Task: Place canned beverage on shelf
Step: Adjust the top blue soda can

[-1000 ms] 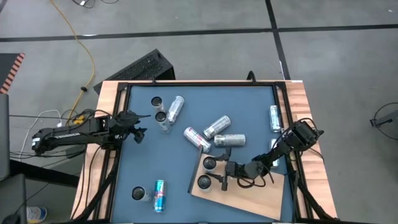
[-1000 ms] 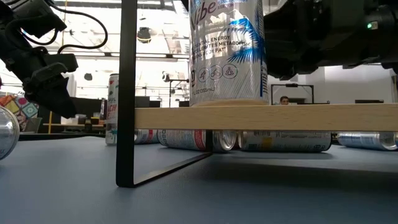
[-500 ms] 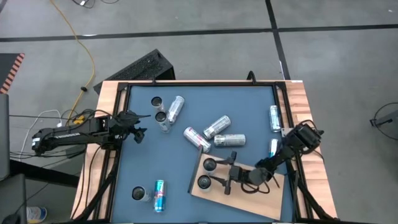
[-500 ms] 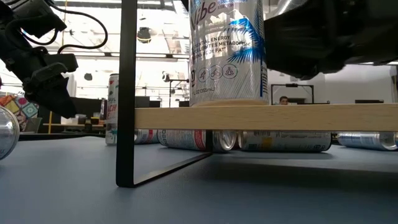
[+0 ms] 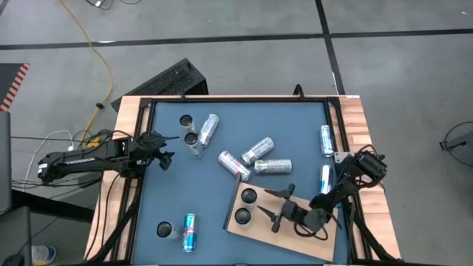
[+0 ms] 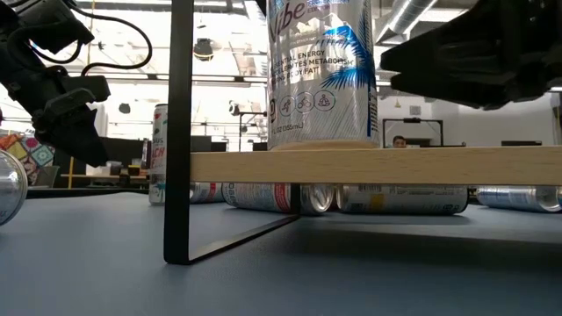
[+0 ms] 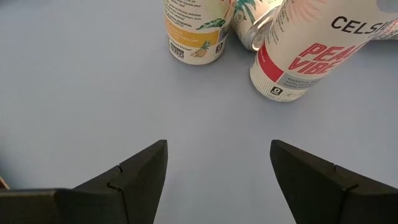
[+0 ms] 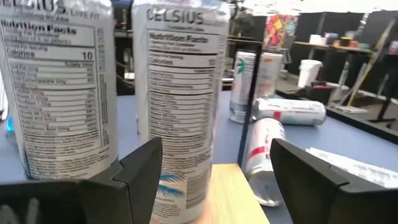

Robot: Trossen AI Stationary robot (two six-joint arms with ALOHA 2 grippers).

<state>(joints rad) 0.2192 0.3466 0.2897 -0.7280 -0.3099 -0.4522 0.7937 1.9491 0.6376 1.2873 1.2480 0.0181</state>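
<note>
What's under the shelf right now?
In the low view, silver cans lie on their sides on the tabletop behind the shelf, not beneath it. From above, the board covers anything under its middle, so that part can't be checked.

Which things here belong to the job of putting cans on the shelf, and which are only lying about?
Belong to the job:
- shelf
- two upright cans on the shelf
- right gripper, open above the shelf
- loose cans on the blue tabletop

Only lying about:
- left gripper, open, waiting at the table's left side
- yellow cable on the floor
</note>
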